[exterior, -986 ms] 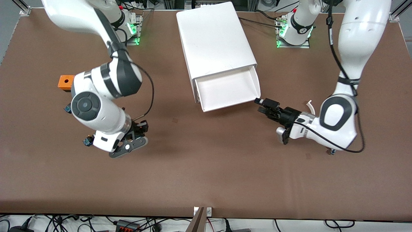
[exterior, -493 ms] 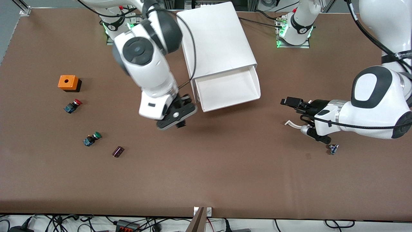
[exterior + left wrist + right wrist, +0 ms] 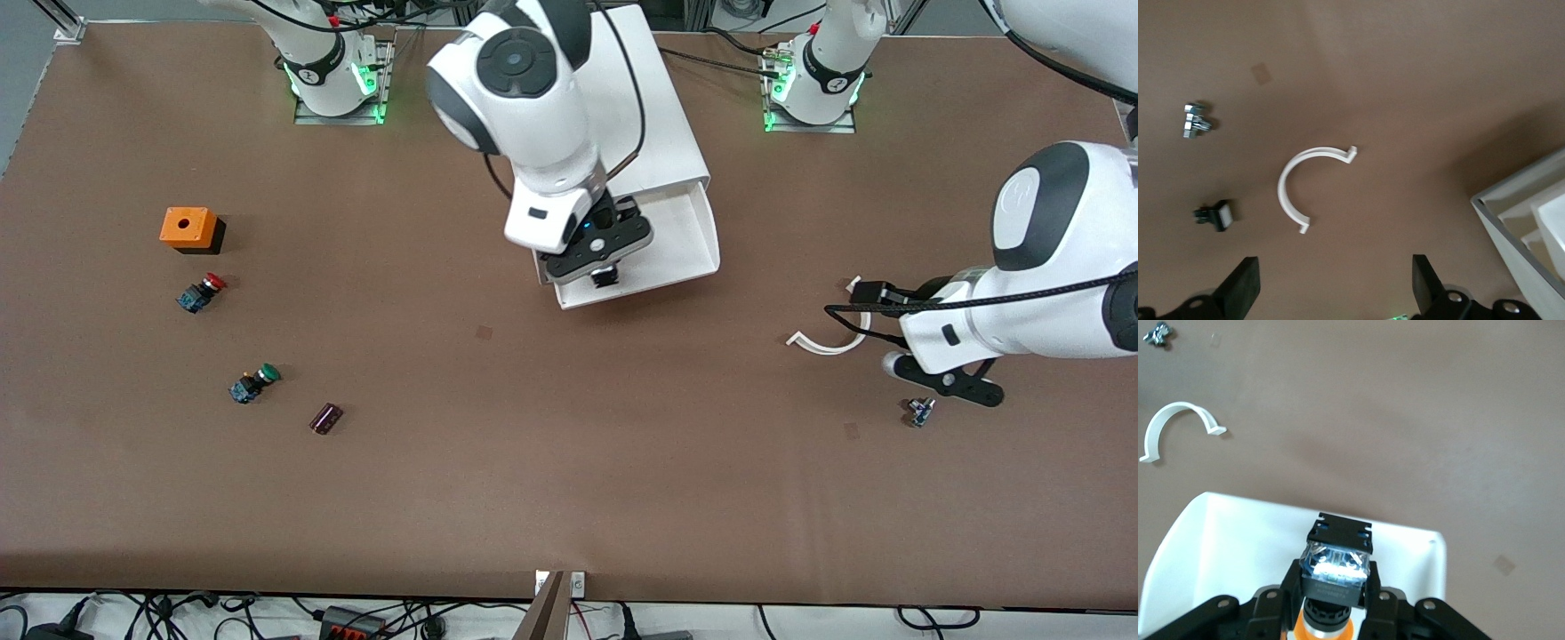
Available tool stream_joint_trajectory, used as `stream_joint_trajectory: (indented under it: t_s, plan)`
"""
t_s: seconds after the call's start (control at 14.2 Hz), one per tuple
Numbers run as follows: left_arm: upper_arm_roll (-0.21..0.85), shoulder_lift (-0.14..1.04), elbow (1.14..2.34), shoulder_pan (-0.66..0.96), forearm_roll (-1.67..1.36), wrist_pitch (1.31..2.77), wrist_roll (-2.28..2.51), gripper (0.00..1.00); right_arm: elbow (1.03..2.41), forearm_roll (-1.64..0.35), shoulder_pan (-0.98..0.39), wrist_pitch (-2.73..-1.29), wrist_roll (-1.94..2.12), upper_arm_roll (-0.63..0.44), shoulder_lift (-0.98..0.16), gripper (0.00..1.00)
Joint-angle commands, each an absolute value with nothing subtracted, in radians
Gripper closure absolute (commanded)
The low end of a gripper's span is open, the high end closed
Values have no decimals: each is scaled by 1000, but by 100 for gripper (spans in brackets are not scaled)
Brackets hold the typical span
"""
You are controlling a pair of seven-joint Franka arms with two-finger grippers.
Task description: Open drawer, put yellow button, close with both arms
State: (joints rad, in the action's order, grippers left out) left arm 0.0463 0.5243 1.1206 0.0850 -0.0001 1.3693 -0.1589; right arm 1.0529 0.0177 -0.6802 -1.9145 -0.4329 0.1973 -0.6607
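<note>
I have the right tool (image 3: 605, 267) hanging over the open drawer (image 3: 689, 236), its fingers clamped on the yellow button (image 3: 1335, 577); the right wrist view shows the black-and-blue body pointing away from the camera and the orange-yellow cap tucked between the fingers, with the white drawer floor directly beneath. I hold it there because the drawer is pulled out from the cabinet (image 3: 596, 107) toward the front camera, so a straight drop should land the button inside the walls, not on the table (image 3: 569, 462). The left tool (image 3: 876, 293) is drawing back high over the table toward the left arm's end, near the white curved clip (image 3: 822, 342); its wrist view shows the fingers spread wide with nothing between them, and the cabinet's corner at the edge, so I judge it is clear of the drawer yet close enough to help push it shut. The red-capped switch (image 3: 200, 292) and green-capped switch (image 3: 253, 384) lie untouched toward the right arm's end.
</note>
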Motion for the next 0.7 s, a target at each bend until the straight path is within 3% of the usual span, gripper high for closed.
stream_joint_trajectory:
  t_s: [0.0, 0.63]
  plan:
    - [43, 535, 1023, 81, 44, 1364, -149, 0, 1029, 14, -710, -1917, -457, 206, -706, 100]
    - [51, 512, 1031, 69, -2, 1364, -55, 0, 1032, 17, -744, -1870, -463, 201, -741, 100]
